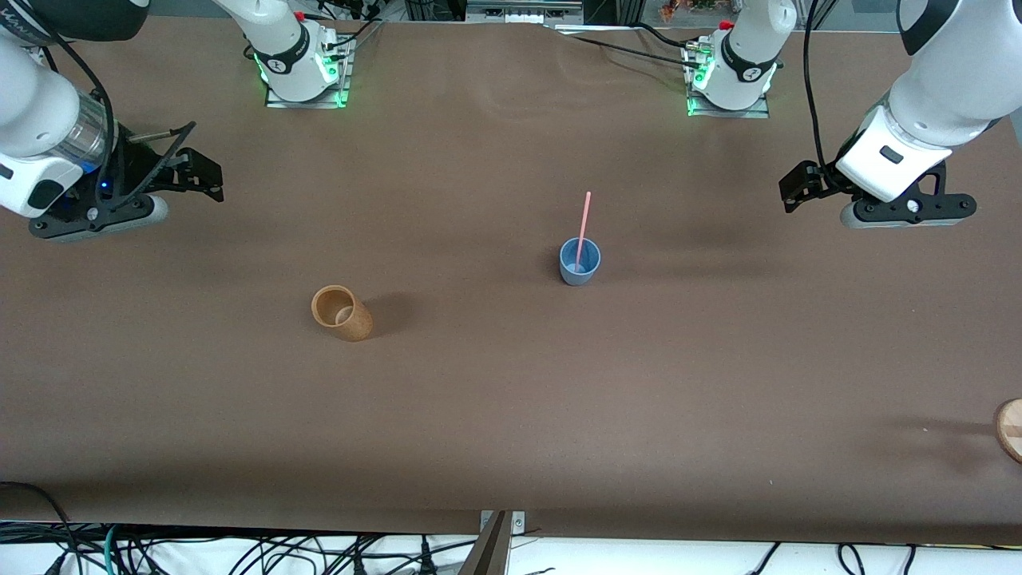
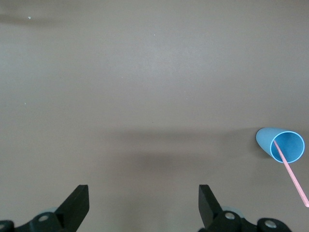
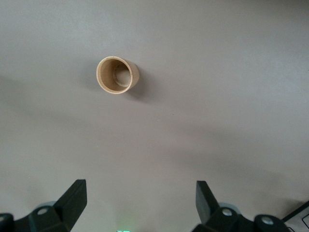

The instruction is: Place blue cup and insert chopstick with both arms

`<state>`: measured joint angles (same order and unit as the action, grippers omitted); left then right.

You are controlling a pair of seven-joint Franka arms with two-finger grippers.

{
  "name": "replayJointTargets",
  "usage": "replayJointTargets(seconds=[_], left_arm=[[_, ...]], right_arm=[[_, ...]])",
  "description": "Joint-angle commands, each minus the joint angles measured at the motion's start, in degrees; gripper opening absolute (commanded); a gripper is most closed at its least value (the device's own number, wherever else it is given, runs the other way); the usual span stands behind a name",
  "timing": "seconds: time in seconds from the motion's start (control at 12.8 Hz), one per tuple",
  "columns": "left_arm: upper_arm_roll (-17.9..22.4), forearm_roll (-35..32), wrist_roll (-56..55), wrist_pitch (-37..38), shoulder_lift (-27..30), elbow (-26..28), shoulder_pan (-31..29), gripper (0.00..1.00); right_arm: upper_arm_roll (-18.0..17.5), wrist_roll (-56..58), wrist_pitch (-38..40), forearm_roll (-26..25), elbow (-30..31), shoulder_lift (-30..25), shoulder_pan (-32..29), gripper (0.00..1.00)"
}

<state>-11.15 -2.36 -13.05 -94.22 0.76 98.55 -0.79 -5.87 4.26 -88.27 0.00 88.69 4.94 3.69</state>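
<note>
The blue cup stands upright near the middle of the table. The pink chopstick stands in it, leaning on the rim, with its top sticking well out. Both show in the left wrist view: the cup and the chopstick. My left gripper hangs open and empty over the left arm's end of the table, away from the cup; its jaws are spread wide over bare table. My right gripper hangs open and empty over the right arm's end.
A tan-orange cup sits on the table toward the right arm's end, nearer the front camera than the blue cup; it also shows in the right wrist view. A round wooden object lies at the edge of the left arm's end.
</note>
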Motion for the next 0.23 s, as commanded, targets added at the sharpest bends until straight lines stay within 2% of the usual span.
replayJointTargets(seconds=[0.0,0.16], left_arm=[[0.3,0.7,1.4,1.0,-0.5,-1.3,0.0,1.00],[0.3,0.7,1.4,1.0,-0.6,-1.3,0.0,1.00]], right_arm=[[-0.2,0.0,-1.3,-0.6,3.6,-3.1,0.0,1.00],[-0.1,0.0,-1.3,-0.6,3.5,-3.3,0.0,1.00]])
